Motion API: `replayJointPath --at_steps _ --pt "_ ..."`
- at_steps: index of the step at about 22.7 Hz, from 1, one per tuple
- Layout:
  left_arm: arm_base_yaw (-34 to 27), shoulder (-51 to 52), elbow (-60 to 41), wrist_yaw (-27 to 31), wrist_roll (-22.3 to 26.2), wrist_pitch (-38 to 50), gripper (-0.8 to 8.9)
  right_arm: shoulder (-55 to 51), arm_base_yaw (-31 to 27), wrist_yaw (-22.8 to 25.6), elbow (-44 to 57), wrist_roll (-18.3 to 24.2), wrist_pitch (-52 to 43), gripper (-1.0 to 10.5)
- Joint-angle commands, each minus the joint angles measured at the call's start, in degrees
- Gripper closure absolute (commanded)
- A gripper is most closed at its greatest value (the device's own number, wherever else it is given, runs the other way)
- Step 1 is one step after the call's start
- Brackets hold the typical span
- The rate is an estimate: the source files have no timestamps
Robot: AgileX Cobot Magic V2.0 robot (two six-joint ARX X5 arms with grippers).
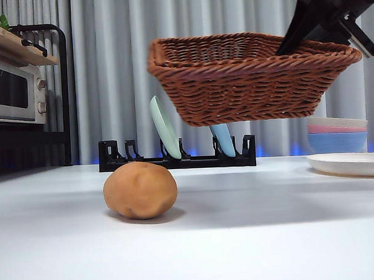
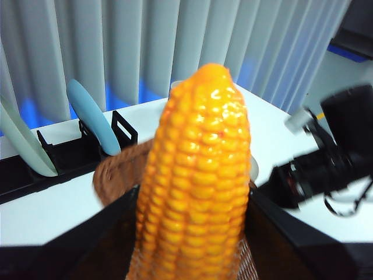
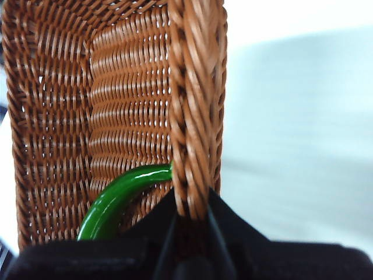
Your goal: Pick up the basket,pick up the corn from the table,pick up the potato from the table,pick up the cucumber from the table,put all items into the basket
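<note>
Brown wicker, one basket (image 1: 252, 75): held clear of the table (image 1: 241, 237), tilted slightly, its braided rim pinched between the closed jaws of the right gripper (image 3: 191, 219), which enters the front view dark from the upper right corner. Contents: one cucumber (image 3: 116, 198), glossy green, curving along the inner wall right beside the pinched rim; only part of it shows, the rest is hidden behind the gripper body. Orange-yellow corn (image 2: 195, 181): clamped between the jaws of the left gripper (image 2: 192, 256), long axis running straight out from the fingers, tapered end pointing away from the wrist. Beyond and below the cob, the left wrist view shows a blurred brown arc of basket rim and the right arm's dark hardware off to one side, so the basket lies ahead of the cob's tip; judged from this, the coming move turns on carrying the corn forward over the rim and lowering it with its length along the basket's longer side. How far the cob stands from the rim cannot be told; the left gripper does not show in the front view. Tan potato (image 1: 140, 190): resting on the table, well below the basket and toward its left end, untouched by either arm. Background: black dish rack (image 1: 177, 156) with two pale plates.
</note>
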State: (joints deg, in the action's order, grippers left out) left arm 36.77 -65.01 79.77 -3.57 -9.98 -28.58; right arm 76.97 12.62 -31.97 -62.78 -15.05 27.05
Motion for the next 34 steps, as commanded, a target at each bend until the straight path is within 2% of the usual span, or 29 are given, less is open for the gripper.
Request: replayJointPath --at_steps 1,6,11,12,13,15,16,21,24,28,30,32,34 --pt "0.0 -7.1 2.4 0.2 -1.2 -1.5 8.22 0.0 1.2 -0.7 -0.4 -0.9 -1.1 9.6" --pt "1.3 -18.9 5.5 0.3 1.3 -2.8 8.22 0.0 2.3 -0.6 -0.4 -2.5 -1.0 9.6" --pt "2.4 -26.7 7.3 1.9 2.1 -7.8 8.05 0.0 2.3 -0.6 -0.4 -3.0 -0.6 9.6" --pt "2.7 -27.3 7.3 2.0 2.7 -8.3 7.63 0.0 2.3 -0.6 -0.4 -3.1 -0.6 9.6" --pt "3.0 -27.6 7.3 2.1 2.8 -8.5 6.67 0.0 2.3 -0.6 -0.4 -3.1 -0.6 9.6" --pt "3.4 -27.8 7.3 2.5 2.7 -8.4 3.13 0.0 2.3 -0.6 -0.4 -3.1 -0.5 9.6" --pt "3.6 -27.8 7.3 3.3 2.7 -7.9 2.02 0.0 2.3 -0.6 -0.4 -3.1 -0.4 9.6" --pt "3.9 -27.8 7.7 3.4 2.2 -7.2 2.03 0.3 2.3 -0.6 -0.4 -3.6 0.2 9.6" --pt "4.2 -27.8 12.7 3.1 1.6 -10.0 2.03 1.7 2.3 -0.7 -0.4 -3.6 0.5 9.6" --pt "4.9 -26.1 25.6 3.2 6.2 -30.0 2.08 7.8 0.8 -1.7 -0.4 -5.1 0.4 9.6" --pt "5.9 -22.8 26.0 3.1 8.8 -39.8 2.08 9.6 -1.9 -5.4 -0.4 -5.1 -0.1 9.6" --pt "6.8 -20.8 26.0 3.2 13.4 -47.9 2.08 9.6 -4.2 -5.7 -0.5 -5.9 -2.3 9.6" --pt "8.0 -20.1 25.5 3.1 18.3 -51.3 2.20 9.6 -6.9 -6.5 -1.8 -6.1 -2.6 9.6"
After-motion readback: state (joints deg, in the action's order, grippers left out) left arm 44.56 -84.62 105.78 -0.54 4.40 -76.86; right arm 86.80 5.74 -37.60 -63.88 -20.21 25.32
